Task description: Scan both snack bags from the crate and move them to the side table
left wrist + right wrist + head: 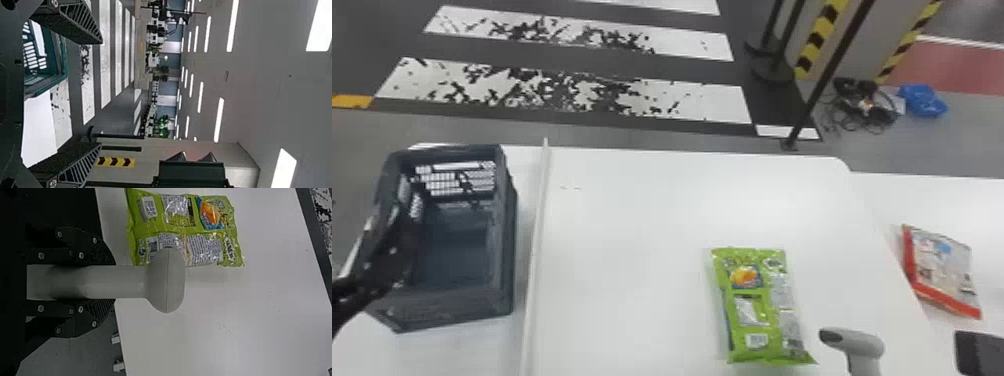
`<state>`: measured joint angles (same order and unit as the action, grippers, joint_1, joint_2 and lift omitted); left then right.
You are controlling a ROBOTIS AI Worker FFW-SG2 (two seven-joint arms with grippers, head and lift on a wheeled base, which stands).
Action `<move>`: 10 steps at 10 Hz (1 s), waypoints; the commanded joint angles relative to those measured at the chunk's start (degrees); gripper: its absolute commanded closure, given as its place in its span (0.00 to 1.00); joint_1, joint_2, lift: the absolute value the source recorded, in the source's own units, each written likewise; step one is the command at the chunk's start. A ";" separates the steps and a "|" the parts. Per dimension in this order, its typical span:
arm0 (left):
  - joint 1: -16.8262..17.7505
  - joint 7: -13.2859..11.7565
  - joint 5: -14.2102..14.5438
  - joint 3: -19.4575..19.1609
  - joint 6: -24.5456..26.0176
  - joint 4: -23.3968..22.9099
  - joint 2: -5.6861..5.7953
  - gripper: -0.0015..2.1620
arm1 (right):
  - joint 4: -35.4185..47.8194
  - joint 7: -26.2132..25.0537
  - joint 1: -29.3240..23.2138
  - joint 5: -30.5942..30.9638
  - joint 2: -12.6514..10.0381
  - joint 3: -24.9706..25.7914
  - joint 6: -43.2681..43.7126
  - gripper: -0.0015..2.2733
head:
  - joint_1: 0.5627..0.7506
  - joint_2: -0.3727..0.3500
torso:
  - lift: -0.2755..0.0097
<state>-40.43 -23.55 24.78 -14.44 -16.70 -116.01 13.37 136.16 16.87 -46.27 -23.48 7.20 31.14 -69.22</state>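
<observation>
Right gripper pinches the scanner at the head view's lower right, left gripper hangs spread at left, and the green snack bag, low and right of centre, seems due for scanning, so next aim squarely at a barcode.

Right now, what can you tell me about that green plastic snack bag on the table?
The glossy lime-green plastic snack bag lies flat on the white table, slightly puffed and creased, apparently unopened. Its printed face shows an orange picture towards the far end, pale text panels and two barcodes towards the near end. Only the tabletop seems to touch it; the right pincer holds a pale grey handheld scanner close by.
</observation>
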 commanded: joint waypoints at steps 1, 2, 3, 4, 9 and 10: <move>-0.17 -0.01 0.00 0.12 -0.39 0.00 -0.27 0.03 | 0.69 0.36 -1.10 -1.21 -0.61 0.15 -0.35 0.99 | 0.70 0.35 | 0.86; -0.88 -0.10 0.00 0.03 -2.50 0.00 -0.45 0.03 | 0.69 0.53 -1.19 -1.13 -0.78 -0.73 0.88 0.99 | 0.70 0.36 | 0.86; -1.40 -0.10 0.00 -0.06 -3.38 0.00 -0.54 0.03 | 0.69 0.62 -1.19 -1.13 -0.78 -1.88 0.88 0.99 | 0.70 0.37 | 0.86; -1.58 -0.10 0.00 -0.15 -3.38 -0.09 -0.54 0.03 | 0.69 0.62 -1.19 -0.51 -1.13 -3.37 1.23 0.99 | 0.70 0.40 | 0.86; -1.67 -0.18 0.09 -0.32 -4.08 -0.18 -0.54 0.03 | -1.16 0.53 -1.10 3.97 -0.96 -8.03 4.57 0.99 | 0.70 0.51 | 0.86; -1.67 -0.18 0.09 -0.23 -4.61 -0.18 -0.54 0.03 | -2.74 0.36 -0.84 4.76 -0.69 -8.56 5.98 0.99 | 0.70 0.51 | 0.86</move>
<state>-42.10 -23.73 24.87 -14.75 -20.96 -116.18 12.83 134.35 17.21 -47.28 -19.24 6.35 22.96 -64.11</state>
